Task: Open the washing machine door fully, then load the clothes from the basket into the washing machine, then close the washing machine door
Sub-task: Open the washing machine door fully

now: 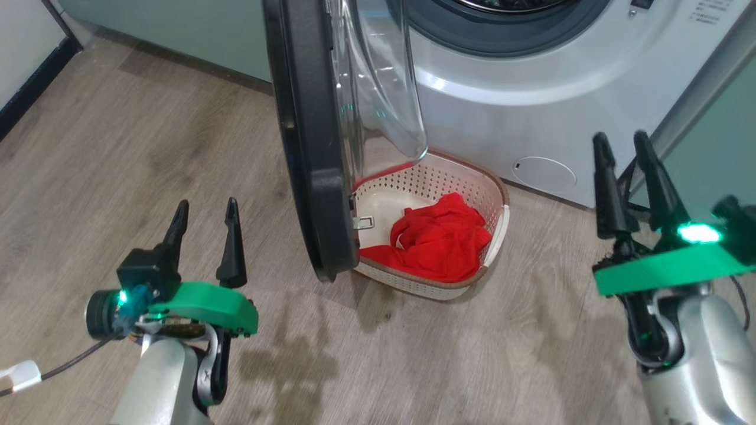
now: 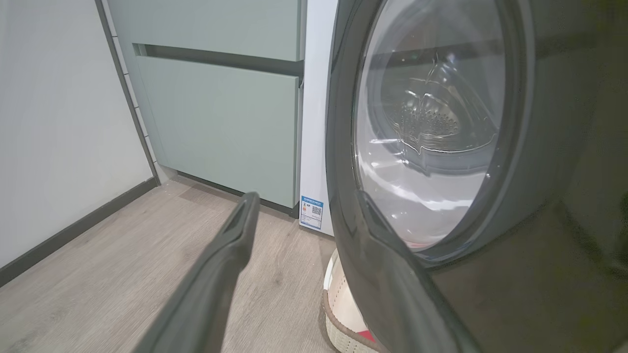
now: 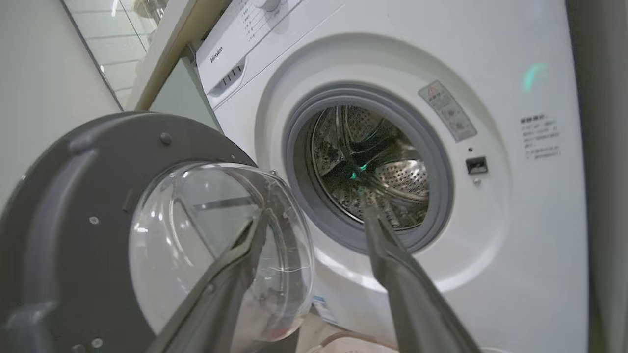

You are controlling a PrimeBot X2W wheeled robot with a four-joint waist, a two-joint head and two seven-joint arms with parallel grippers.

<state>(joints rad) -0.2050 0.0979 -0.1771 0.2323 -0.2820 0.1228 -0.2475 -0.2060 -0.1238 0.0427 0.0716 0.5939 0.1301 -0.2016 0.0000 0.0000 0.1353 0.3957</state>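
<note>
The white washing machine (image 1: 531, 106) has its black-rimmed door (image 1: 307, 147) swung out, seen edge-on, with the glass bowl hanging over the left part of the cream basket (image 1: 502, 195). Red clothes (image 1: 443, 242) lie inside the basket on the floor. Left of the door, my left gripper (image 1: 207, 203) is open and empty; in the left wrist view its fingers (image 2: 230, 245) point past the door's left edge. My right gripper (image 1: 620, 137), right of the basket, is open and empty. In the right wrist view it (image 3: 314, 206) faces the drum opening (image 3: 368, 166) and the door's inner side (image 3: 64, 220).
Pale green cabinets (image 2: 221, 122) stand left of the machine, and another pale green panel (image 1: 720, 136) stands on its right. A white wall with dark skirting (image 1: 29, 77) runs along the far left. Wooden floor (image 1: 384, 366) stretches in front of the basket.
</note>
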